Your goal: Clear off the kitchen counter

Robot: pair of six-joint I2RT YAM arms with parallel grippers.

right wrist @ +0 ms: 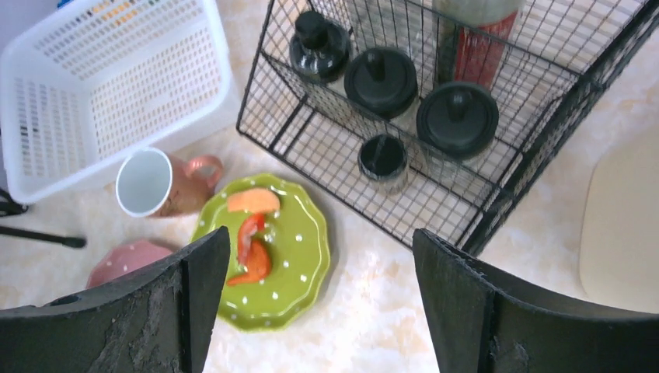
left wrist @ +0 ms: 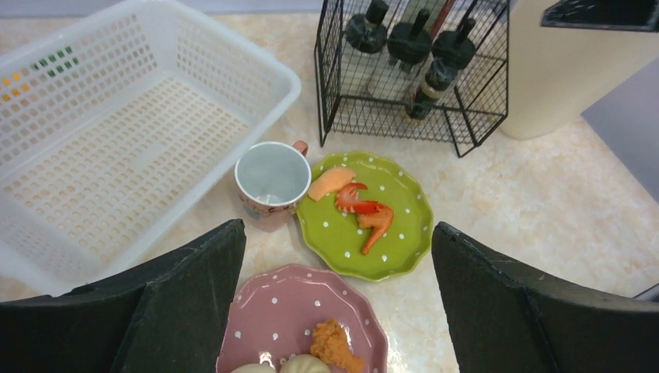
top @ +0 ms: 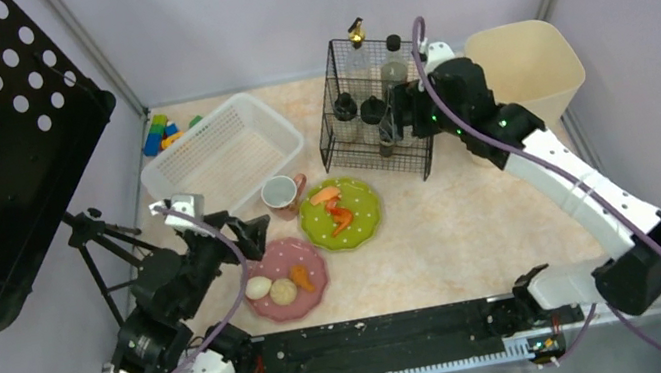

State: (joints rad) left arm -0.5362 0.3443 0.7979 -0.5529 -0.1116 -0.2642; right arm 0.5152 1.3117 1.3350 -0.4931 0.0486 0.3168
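Top external: beige-pink marbled stone kitchen counter [top: 475, 223] spans workspace between metal rails. Left gripper [left wrist: 338, 229], jaws wide, empty, hovers over pink scalloped polka-dot plate [top: 292, 252]. Beyond: green scalloped dotted plate [top: 361, 198], glossy pink mug [top: 281, 195], white perforated plastic basket [top: 219, 160]. Right gripper [right wrist: 320, 233], fingers spread, nothing held, at black wire rack [top: 372, 154] of dark-capped bottles [right wrist: 457, 116]. Smooth cream bin [top: 529, 62] far right.

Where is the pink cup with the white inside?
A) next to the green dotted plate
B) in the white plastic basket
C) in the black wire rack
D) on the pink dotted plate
A: the pink cup stands on the marbled counter right beside the green dotted plate, outside the white plastic basket.
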